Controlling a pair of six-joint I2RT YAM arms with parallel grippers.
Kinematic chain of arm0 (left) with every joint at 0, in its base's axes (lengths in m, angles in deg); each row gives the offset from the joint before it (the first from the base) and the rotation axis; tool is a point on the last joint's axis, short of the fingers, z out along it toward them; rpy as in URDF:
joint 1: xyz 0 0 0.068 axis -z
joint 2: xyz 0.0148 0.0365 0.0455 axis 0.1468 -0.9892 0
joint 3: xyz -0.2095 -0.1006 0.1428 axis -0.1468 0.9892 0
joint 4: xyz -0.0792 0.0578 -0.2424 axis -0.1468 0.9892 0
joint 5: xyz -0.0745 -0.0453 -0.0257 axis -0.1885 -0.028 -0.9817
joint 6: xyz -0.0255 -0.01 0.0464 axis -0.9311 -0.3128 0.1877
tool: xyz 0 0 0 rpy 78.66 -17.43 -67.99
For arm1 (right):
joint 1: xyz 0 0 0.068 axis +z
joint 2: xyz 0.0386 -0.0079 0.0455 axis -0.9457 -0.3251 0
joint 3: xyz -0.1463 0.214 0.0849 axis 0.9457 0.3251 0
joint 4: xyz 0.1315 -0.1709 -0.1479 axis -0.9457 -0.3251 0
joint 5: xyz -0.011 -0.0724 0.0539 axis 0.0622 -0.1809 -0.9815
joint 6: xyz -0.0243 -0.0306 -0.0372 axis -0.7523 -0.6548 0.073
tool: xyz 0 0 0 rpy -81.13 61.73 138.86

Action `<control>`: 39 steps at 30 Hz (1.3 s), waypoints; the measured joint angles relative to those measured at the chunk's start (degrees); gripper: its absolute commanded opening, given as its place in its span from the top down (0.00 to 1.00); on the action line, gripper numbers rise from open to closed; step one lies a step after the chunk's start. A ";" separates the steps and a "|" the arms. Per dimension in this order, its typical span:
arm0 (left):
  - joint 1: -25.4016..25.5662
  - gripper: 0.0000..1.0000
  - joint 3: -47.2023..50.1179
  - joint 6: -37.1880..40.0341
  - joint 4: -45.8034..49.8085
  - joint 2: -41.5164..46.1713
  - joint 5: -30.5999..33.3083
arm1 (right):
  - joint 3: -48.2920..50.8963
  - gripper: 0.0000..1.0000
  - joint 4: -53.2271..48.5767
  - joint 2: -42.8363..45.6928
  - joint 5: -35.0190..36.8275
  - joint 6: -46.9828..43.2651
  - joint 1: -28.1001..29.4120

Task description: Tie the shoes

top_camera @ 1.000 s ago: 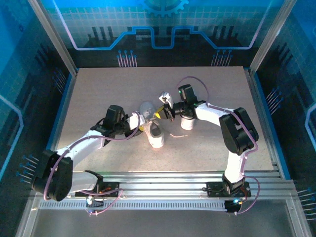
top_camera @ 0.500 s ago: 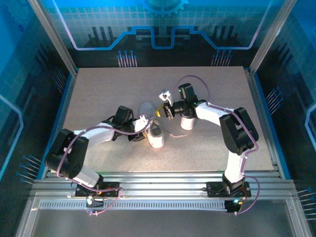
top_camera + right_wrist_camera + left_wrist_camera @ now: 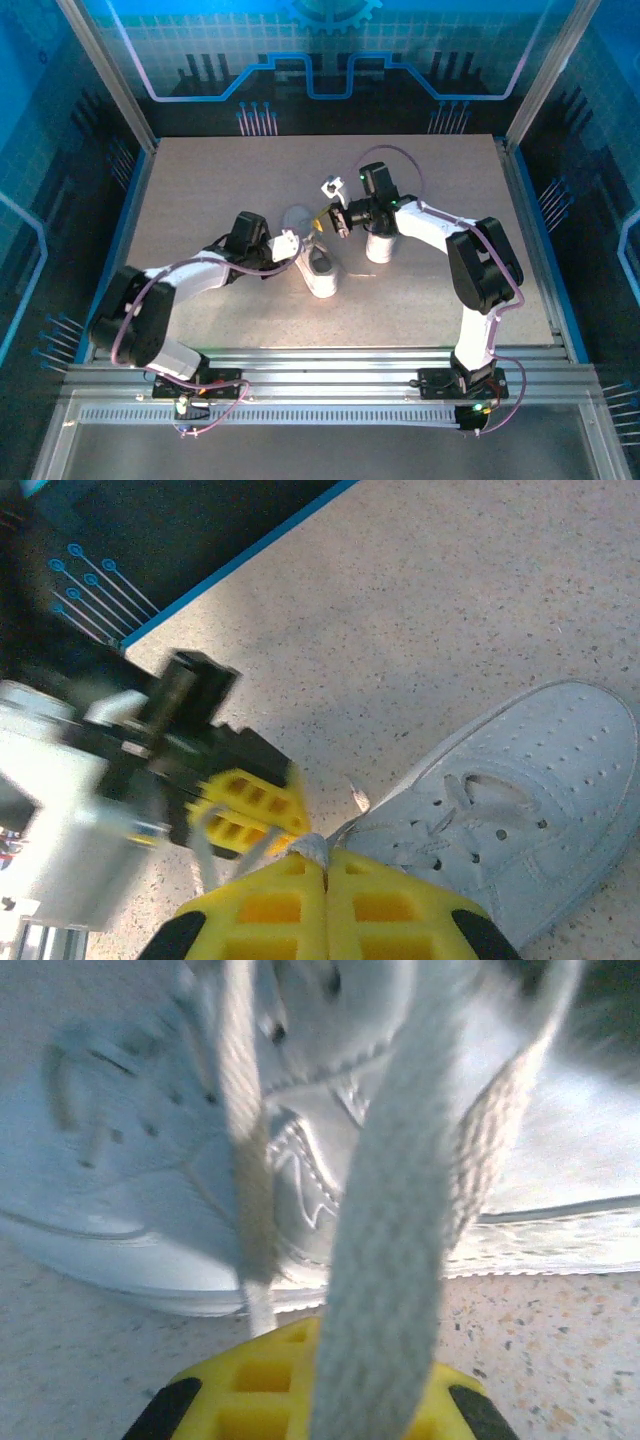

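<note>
Looking down from above, one shoe sits mid-surface [image 3: 200, 180] between the left hand [image 3: 293, 246] and the right hand [image 3: 330, 220], the other under the right arm. At the left wrist, shut yellow fingers [image 3: 250, 1390] pinch a lace [image 3: 385, 1260] beside a sneaker's side. At the right wrist, fingers pressed together nip a lace near the toe.

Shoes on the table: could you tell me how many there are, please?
2. One shoe lies at the centre of the table; the other shoe sits to its right, partly hidden.
</note>
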 measured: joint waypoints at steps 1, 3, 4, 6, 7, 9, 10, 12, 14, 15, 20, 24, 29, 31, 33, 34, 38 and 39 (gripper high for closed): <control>0.04 1.00 0.44 -0.37 0.31 2.08 0.00 | -0.24 0.94 -0.66 0.00 0.35 -0.02 0.02; 0.35 1.00 1.16 -1.25 1.79 7.28 0.00 | -0.83 0.94 -2.27 0.04 1.20 -0.07 0.02; 0.63 1.00 1.36 -1.60 2.51 9.20 0.02 | -1.11 0.94 -3.06 0.07 1.64 -0.15 0.02; 1.95 1.00 1.42 -2.32 5.07 12.90 0.24 | -1.99 0.94 -4.87 0.07 2.40 -0.50 0.09; 2.73 1.00 1.42 -2.62 6.25 14.14 0.44 | -2.47 0.94 -5.86 0.07 2.82 -0.57 0.17; 4.79 1.00 1.42 -3.76 9.33 16.04 1.03 | -4.24 0.94 -8.48 0.07 3.63 -1.07 0.46; 5.75 1.00 1.42 -4.24 10.82 16.65 1.36 | -5.07 0.94 -9.60 0.07 3.89 -1.40 0.59; 8.39 1.00 1.42 -5.53 14.34 18.10 2.12 | -7.43 0.94 -12.17 0.04 4.76 -2.27 1.16; 10.95 1.00 1.40 -7.02 17.11 19.63 3.04 | -9.75 0.94 -14.40 -0.20 5.31 -2.93 1.53; 12.33 1.00 1.40 -8.00 18.10 20.50 3.50 | -10.75 0.94 -15.52 -0.44 5.51 -3.30 1.75; 17.70 1.00 0.37 -12.39 21.31 22.43 5.79 | -14.82 0.94 -20.46 -2.54 5.66 -4.87 2.99; 19.26 1.00 -1.62 -16.46 21.29 20.46 6.23 | -18.51 0.93 -24.72 -5.31 4.79 -6.21 3.67; 19.71 1.00 -7.52 -22.05 20.31 11.52 6.29 | -23.56 0.93 -28.24 -8.79 4.04 -7.48 4.07; 20.24 1.00 -9.88 -23.65 19.41 8.02 6.16 | -24.83 0.93 -28.92 -9.60 3.91 -7.56 4.33; 21.20 1.00 -11.80 -24.87 18.58 5.29 6.19 | -25.46 0.92 -29.16 -9.99 3.82 -7.61 4.81; 21.55 1.00 -12.57 -25.42 18.29 4.37 6.32 | -25.53 0.92 -29.16 -10.05 3.67 -7.61 4.98; 22.99 1.00 -15.26 -28.70 17.59 1.66 7.15 | -25.57 0.92 -28.74 -10.08 3.32 -6.95 6.01; 23.37 0.97 -15.72 -29.57 17.27 1.16 7.52 | -25.57 0.92 -28.46 -10.08 3.32 -6.69 6.19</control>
